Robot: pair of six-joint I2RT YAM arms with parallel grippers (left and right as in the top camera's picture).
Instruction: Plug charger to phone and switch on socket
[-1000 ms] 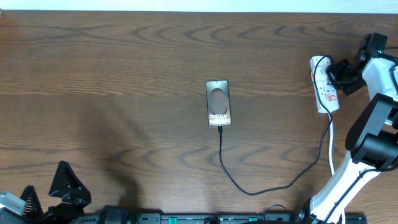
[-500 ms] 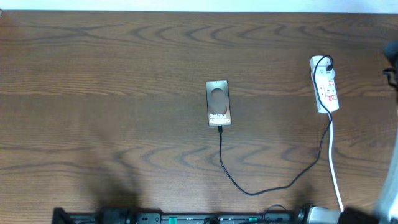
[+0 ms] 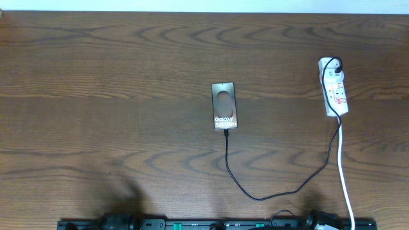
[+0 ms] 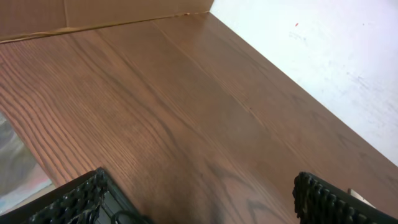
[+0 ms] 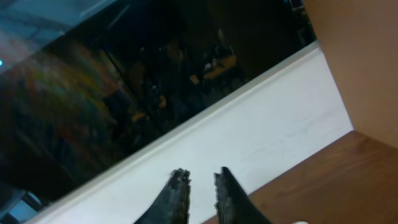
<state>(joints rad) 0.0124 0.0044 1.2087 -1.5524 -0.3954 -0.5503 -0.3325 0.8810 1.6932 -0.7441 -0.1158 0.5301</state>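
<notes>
The left tool (image 4: 199, 186) stands with its black ribbed fingers (image 4: 81, 196) spread wide, gripping nothing, over the dark brown wood-grain desk (image 4: 186, 112). The right tool (image 5: 202, 183) has its two dark fingers barely parted and empty, facing a white wall (image 5: 267, 137). From overhead, the small flat silver-grey phone (image 3: 224, 105) lies mid-desk. The long thin black charger cable (image 3: 255, 198) meets its near short edge, loops right and rises to the narrow white power-strip socket (image 3: 333, 86) by the right edge. The socket's white cord (image 3: 345, 185) trails toward the near edge.
</notes>
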